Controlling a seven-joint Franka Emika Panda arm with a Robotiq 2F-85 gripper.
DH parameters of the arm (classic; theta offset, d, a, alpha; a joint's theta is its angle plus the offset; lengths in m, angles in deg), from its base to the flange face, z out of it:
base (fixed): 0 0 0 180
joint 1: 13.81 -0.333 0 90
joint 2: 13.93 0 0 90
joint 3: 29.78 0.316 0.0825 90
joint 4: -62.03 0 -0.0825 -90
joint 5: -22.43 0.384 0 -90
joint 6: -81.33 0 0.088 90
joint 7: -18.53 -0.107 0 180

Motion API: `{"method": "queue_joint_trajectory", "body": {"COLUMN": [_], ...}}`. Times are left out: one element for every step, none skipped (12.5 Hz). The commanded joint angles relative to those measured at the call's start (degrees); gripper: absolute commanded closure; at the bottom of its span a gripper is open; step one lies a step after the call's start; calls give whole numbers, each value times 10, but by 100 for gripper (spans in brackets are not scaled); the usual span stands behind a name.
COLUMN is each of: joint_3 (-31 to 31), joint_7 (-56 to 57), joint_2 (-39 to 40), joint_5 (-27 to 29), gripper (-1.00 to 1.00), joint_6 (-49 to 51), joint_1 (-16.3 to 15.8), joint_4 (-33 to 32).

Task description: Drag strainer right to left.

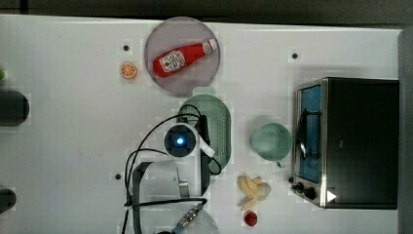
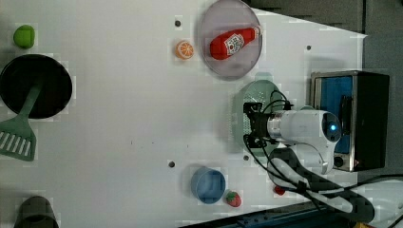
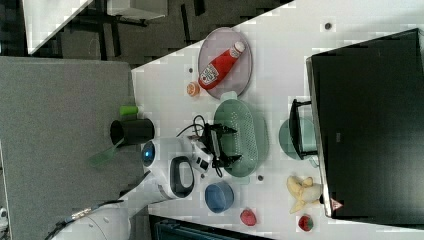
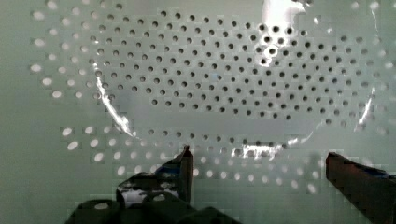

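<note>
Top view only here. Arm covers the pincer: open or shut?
Observer: Open. In the wrist view the pincer has its fingers apart, with the strainer holes right ahead.
Operator: Anything hidden under the arm?
Observer: Yes. The left view shows a blue cup on the table, lower left of the strainer and apart from it.
Operator: What's the dark thing at my left edge?
Observer: In the left view it is a black pan, with a green spatula leaning over its rim.

strainer (image 1: 217,127): on the bench (image 1: 68,146), between plate (image 1: 160,73) and banana (image 1: 253,191)
cup (image 1: 271,141): top view's right of strainer
</note>
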Motion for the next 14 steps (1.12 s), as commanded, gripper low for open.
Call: {"method": "queue_joint_trajectory", "body": {"joint_3": [17, 22, 28, 35, 41, 47, 52, 56, 59, 61, 62, 62, 62, 62], "joint_7": [-105, -125, -140, -152, -166, -182, -193, -204, -221, -235, -245, -250, -257, -265], "joint_2": [5, 8, 11, 15, 19, 24, 29, 35, 42, 49, 55, 62, 69, 74], "joint_5": [-3, -3, -3, -3, -3, -3, -3, -3, -2, -2, -2, -2, -1, 0], "gripper": [-100, -100, -100, -100, -100, -100, -100, -100, -100, -100, -100, -100, -100, -100], "joint_6": [6, 7, 10, 15, 21, 31, 38, 44, 51, 57, 64, 70, 76, 83], "joint_1": [-36, -45, -55, -64, -73, -81, -89, -98, -107, -116, -127, -137, -147, -157], "joint_4": [12, 18, 24, 33, 42, 52, 63, 75, 87, 101, 114, 128, 141, 153]}}
